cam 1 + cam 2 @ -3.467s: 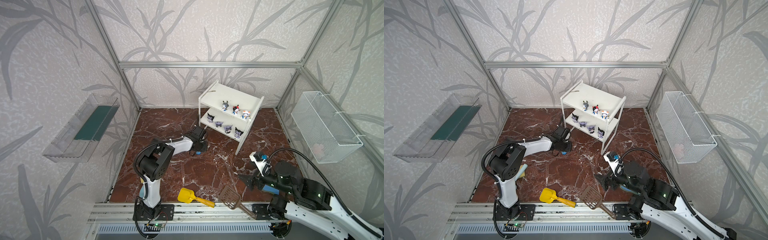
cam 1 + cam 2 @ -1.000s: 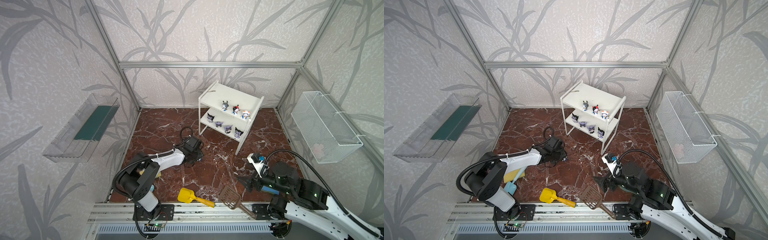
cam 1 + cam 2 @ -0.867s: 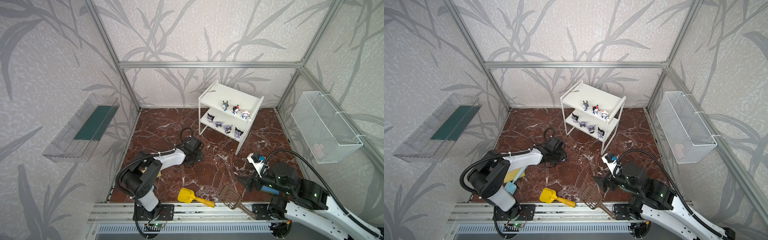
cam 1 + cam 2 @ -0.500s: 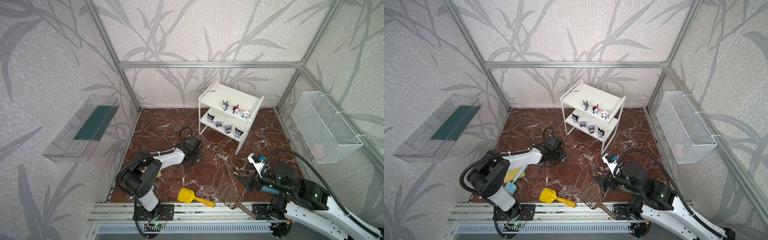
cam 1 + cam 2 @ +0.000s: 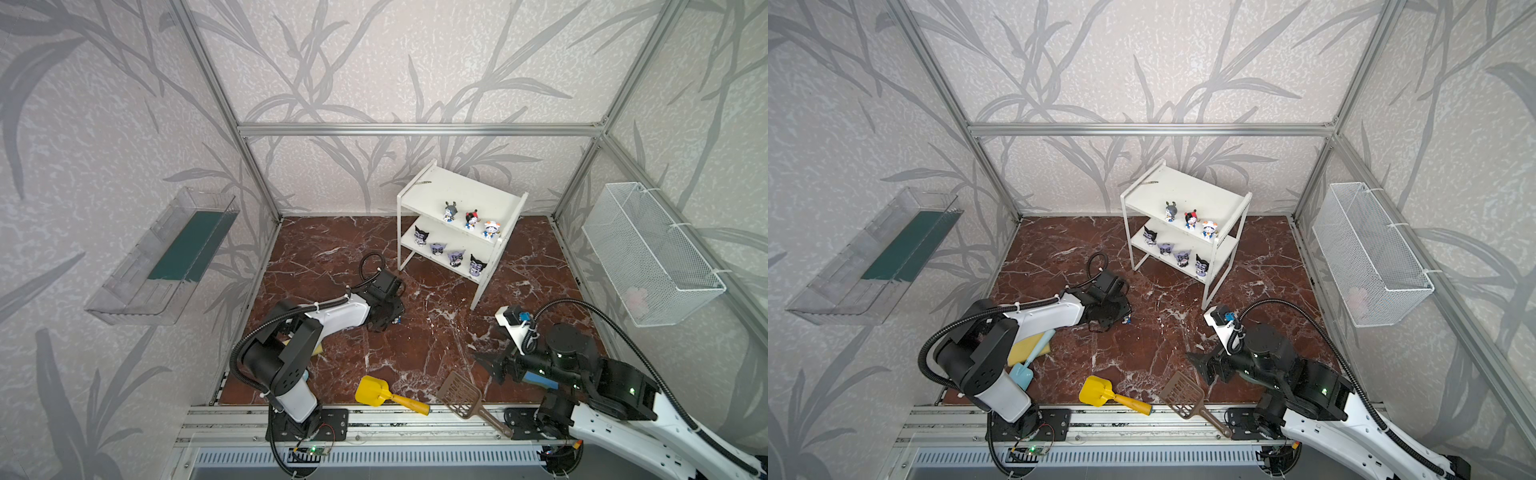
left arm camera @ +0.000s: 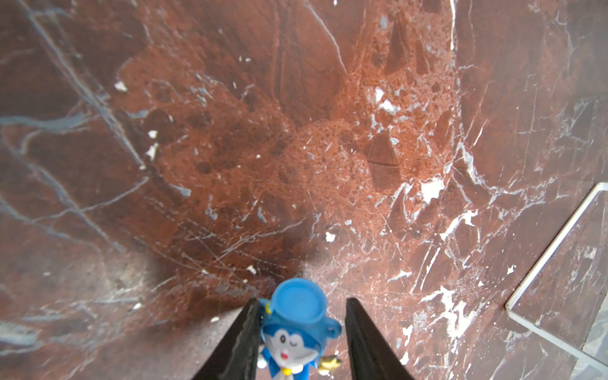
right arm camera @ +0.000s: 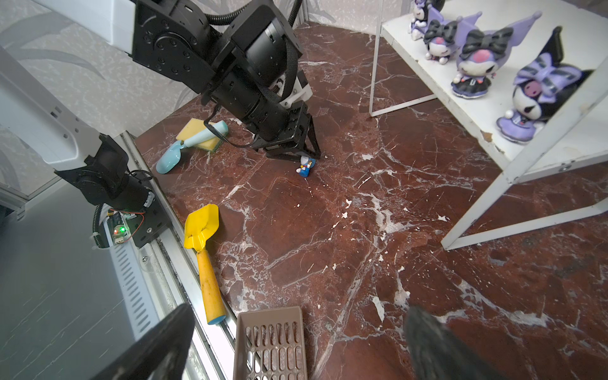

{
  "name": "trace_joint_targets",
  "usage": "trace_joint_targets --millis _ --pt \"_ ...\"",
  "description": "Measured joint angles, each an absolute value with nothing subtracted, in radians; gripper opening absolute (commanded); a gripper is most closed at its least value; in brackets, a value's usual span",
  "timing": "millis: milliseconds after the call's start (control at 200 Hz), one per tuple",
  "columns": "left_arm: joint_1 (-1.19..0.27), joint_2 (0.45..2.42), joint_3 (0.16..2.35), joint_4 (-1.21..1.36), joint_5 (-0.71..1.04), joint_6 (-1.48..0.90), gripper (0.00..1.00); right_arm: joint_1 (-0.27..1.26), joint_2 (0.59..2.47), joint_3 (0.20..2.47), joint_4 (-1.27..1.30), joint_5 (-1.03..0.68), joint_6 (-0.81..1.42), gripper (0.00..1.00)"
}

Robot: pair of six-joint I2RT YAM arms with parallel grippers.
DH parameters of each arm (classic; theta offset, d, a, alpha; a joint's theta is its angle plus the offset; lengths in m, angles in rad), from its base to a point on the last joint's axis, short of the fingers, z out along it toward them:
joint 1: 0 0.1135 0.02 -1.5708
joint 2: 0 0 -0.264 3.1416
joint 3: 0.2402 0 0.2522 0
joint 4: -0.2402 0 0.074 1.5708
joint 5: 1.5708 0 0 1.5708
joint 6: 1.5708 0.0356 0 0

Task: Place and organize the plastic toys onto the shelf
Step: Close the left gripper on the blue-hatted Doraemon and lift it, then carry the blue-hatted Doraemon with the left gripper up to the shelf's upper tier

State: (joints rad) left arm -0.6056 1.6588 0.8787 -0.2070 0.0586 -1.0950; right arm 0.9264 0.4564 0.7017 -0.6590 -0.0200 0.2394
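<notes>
A blue-and-white toy [image 6: 296, 332] with a blue head stands on the marble floor, seen in both top views [image 5: 397, 320] [image 5: 1128, 320] and in the right wrist view [image 7: 306, 166]. My left gripper [image 6: 302, 301] [image 5: 390, 320] straddles it. One finger touches the toy and a gap shows at the other. The white shelf [image 5: 461, 195] [image 5: 1183, 187] holds three toys of mixed colours on its upper tier and several black-and-purple toys [image 5: 456, 257] [image 7: 473, 62] on its lower tier. My right gripper [image 5: 484, 365] [image 7: 299, 311] hangs open and empty above the front floor.
A yellow scoop [image 5: 376, 390] and a brown slotted scoop [image 5: 463, 395] lie at the front edge. A yellow sponge [image 5: 1027, 349] and a light-blue scoop [image 5: 1021, 374] lie under the left arm. A wire basket [image 5: 648, 249] hangs on the right wall, a clear tray [image 5: 166, 257] on the left.
The left arm has folded down low and its gripper has come a little toward the front, staying over the blue toy. The right arm has hardly moved.
</notes>
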Motion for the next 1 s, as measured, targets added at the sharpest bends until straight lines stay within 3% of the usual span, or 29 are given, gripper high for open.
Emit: trace_joint_targets --millis 260,440,785,1000 --pt "-0.605 1.662 0.882 -0.209 0.068 -1.088 0.36 0.926 0.456 0.702 -0.659 -0.02 0.239 0.99" --pt "-0.6 1.662 0.882 -0.207 0.073 -1.081 0.22 0.926 0.456 0.702 -0.659 -0.02 0.239 0.99" --pt "-0.6 1.649 0.882 -0.206 0.068 -1.019 0.19 0.926 0.456 0.702 -0.659 -0.02 0.239 0.99" --pt "-0.601 1.514 0.883 -0.219 0.011 -0.888 0.19 0.926 0.458 0.702 -0.658 -0.02 0.239 0.99"
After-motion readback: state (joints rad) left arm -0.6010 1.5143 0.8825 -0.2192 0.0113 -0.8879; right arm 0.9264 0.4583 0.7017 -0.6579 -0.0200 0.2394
